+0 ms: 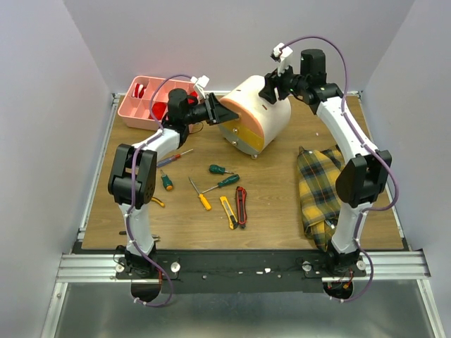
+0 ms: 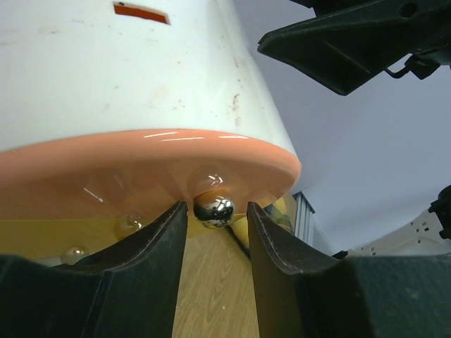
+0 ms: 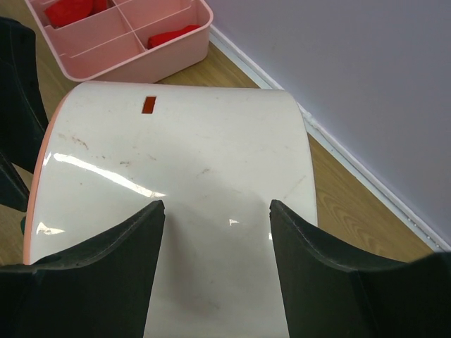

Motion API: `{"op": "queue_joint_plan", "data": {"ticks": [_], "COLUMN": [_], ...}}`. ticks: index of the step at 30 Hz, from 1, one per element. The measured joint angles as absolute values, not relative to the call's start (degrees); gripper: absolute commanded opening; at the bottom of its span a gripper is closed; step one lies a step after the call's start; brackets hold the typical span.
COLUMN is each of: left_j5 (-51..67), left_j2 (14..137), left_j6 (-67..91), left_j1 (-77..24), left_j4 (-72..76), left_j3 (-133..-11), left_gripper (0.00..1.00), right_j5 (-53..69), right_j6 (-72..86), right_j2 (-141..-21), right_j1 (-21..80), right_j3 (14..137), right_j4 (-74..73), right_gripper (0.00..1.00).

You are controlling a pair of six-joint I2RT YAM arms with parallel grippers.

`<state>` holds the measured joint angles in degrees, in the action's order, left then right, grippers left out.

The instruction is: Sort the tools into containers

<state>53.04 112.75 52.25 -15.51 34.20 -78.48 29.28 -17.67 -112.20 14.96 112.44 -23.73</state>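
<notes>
Drawer unit [image 1: 262, 111] sits at back centre of the desk [image 1: 282, 211], cream shell up, drawer fronts turned toward the left arm. Orange front [image 2: 141, 169] is uppermost, with the yellow front [image 1: 248, 137] below it.

Left gripper [image 1: 227, 114] is level with the orange front. In the left wrist view the jaws are parted narrowly, 1 finger on each side of a small chrome knob [image 2: 213, 209]. A thin gap shows on both sides of the knob, so it is not clamped.

Right gripper [image 3: 217, 204] is over the rear top of the cream shell. Its jaws are partly open. I cannot tell whether the fingertips touch the shell.

Pink tray [image 1: 134, 109] is in the back-left corner, well apart from the loose tools. Red items [image 1: 141, 90] lie in some of its compartments.

Loose tools lie on the desk in front of the drawer unit:
- 3 green-handled screwdrivers [image 1: 217, 169]
- 1 yellow-handled screwdriver [image 1: 203, 201]
- a yellow utility knife [image 1: 228, 211] just beside a red utility knife [image 1: 241, 205]
- 1 slim screwdriver [image 1: 169, 158] near the left arm

A yellow plaid cloth [image 1: 317, 183] is bunched on the right side of the desk, beside the right arm.
</notes>
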Motion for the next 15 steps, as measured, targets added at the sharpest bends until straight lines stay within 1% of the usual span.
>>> {"op": "queue_joint_plan", "data": {"ticks": [2, 10, 15], "left_j5": [52.88, 51.92, 50.43], "left_j2": [113.06, 113.6, 113.6], "left_j6": [51.9, 50.96, 49.78], "left_j1": [-15.51, -15.9, -16.71], "left_j4": [33.54, 31.44, 28.67], "left_j3": [-78.61, -79.48, -80.79], "left_gripper": [0.44, 0.44, 0.4], "right_j5": [29.17, 28.77, 27.81], "right_j6": [-17.67, -17.65, -17.67], "right_j2": [-112.36, -112.99, -113.27], "right_j1": [15.03, 15.4, 16.45], "right_j3": [112.44, 112.62, 113.1], "right_j4": [-23.73, -23.66, -23.59], "right_gripper": [0.7, 0.69, 0.69]}}
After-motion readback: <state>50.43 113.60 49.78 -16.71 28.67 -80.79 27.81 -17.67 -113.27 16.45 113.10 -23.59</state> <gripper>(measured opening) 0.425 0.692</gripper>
